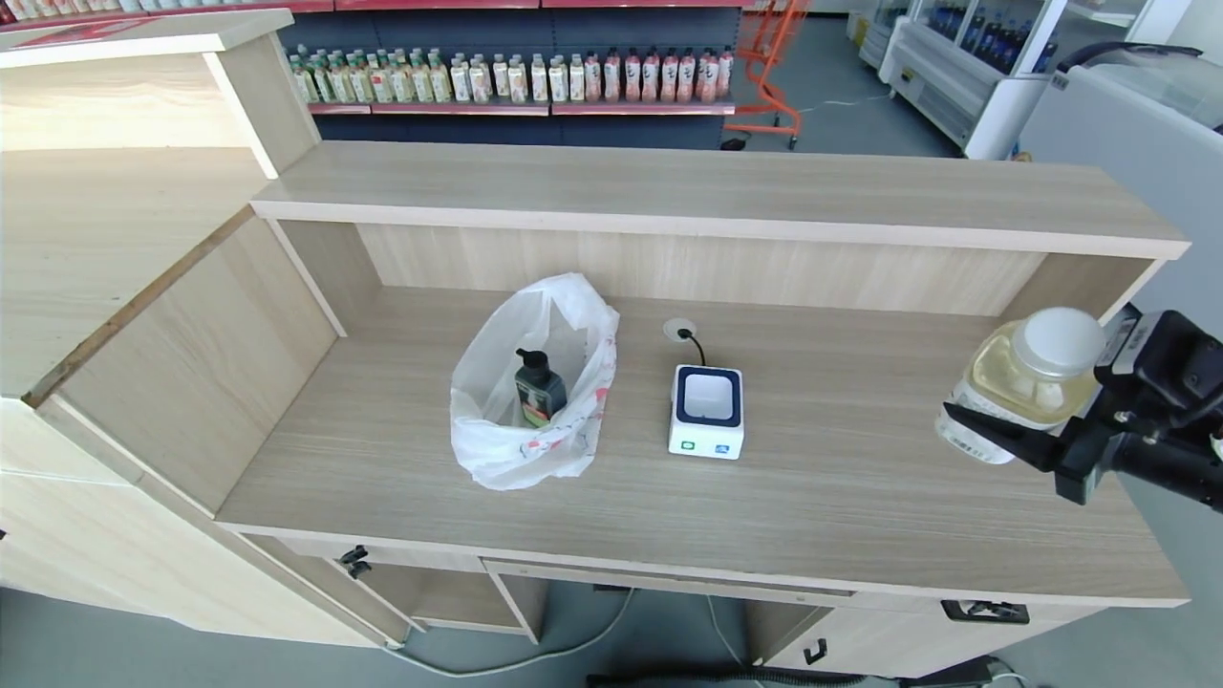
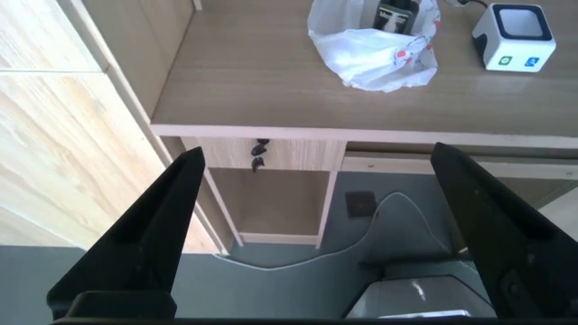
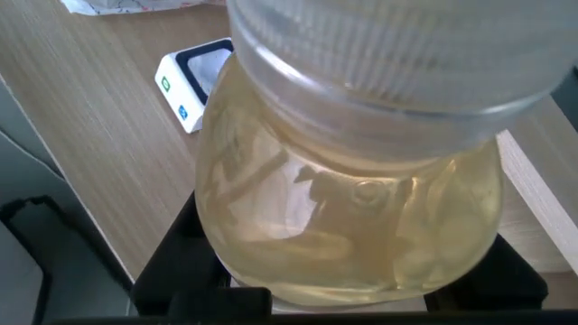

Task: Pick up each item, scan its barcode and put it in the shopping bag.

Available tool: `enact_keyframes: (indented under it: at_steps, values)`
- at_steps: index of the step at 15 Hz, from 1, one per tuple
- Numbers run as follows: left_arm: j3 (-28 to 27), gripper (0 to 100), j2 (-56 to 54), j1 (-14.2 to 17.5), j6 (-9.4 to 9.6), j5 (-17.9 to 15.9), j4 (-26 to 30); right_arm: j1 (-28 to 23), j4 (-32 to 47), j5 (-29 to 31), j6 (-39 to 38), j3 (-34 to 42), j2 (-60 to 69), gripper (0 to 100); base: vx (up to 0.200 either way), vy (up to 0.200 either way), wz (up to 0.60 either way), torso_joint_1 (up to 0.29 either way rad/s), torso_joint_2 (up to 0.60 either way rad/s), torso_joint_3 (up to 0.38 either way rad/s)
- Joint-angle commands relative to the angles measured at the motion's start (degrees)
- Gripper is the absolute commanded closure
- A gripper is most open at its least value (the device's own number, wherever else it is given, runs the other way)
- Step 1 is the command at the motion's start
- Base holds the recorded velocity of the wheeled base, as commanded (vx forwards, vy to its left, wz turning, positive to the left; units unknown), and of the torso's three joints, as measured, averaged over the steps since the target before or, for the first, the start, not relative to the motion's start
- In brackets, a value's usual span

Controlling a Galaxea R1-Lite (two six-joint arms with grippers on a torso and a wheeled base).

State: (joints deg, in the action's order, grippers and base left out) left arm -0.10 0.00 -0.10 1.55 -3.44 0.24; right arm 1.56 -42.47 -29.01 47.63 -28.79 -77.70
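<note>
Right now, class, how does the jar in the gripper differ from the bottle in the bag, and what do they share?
The jar is clear, pale yellow with a white lid; the bottle is dark with a black pump. The jar is held tilted in the right gripper above the counter; the bottle stands inside the bag. Both are closed containers.

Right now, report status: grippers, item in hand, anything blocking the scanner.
Right gripper shut on clear, white-lidded jar of pale liquid, held aloft. Left gripper open. White square scanner unobstructed; white plastic bag beside it holds dark pump bottle.
</note>
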Motion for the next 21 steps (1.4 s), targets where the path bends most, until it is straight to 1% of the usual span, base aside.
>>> enact_keyframes:
  at_steps: [1, 3, 9, 11, 15, 16, 19, 21]
  values:
    - [0.0, 0, 0.0, 0.0, -0.05, 0.0, 0.0, 0.0, -0.1, -0.1, -0.1, 0.2, -0.3, 100, 0.000, 0.000, 0.00, 0.000, 0.00, 0.000]
    - [0.0, 0, 0.0, 0.0, 0.03, 0.0, 0.0, 0.0, 0.0, -0.1, -0.3, 0.2, -0.3, 100, 0.000, 0.000, 0.00, 0.000, 0.00, 0.000]
    - [0.0, 0, 0.0, 0.0, 0.12, 0.0, 0.0, 0.1, 0.0, -2.4, -0.3, 0.5, -1.4, 100, 0.200, 0.000, 0.00, 0.003, 0.00, 0.003]
    - [0.0, 0, 0.1, 0.0, -0.05, 0.0, 0.0, 0.6, -0.2, -5.4, -0.2, 0.1, -3.5, 100, 0.000, 0.000, 0.00, 0.000, 0.00, 0.000]
    - [0.0, 0, 0.1, 0.0, -0.05, 0.0, 0.0, 2.2, -0.3, -8.3, 0.7, 0.1, -7.3, 100, 0.000, 0.000, 0.00, 0.000, 0.00, 0.000]
    - [0.0, 0, 0.0, 0.0, -0.05, 0.0, 0.0, 2.7, -0.4, -8.9, 2.1, -0.3, -8.8, 100, 0.000, 0.000, 0.00, 0.000, 0.00, 0.000]
    - [0.0, 0, 0.1, 0.0, -0.05, 0.0, 0.0, 2.7, -0.4, -13.1, 9.7, -4.6, -14.8, 100, 0.000, 0.000, 0.00, 0.000, 0.00, 0.000]
    - [0.0, 0, 0.0, 0.0, -0.05, 0.0, 0.0, 3.8, -0.6, -15.5, 13.5, -6.4, -18.4, 100, 0.000, 0.000, 0.00, 0.000, 0.00, 0.000]
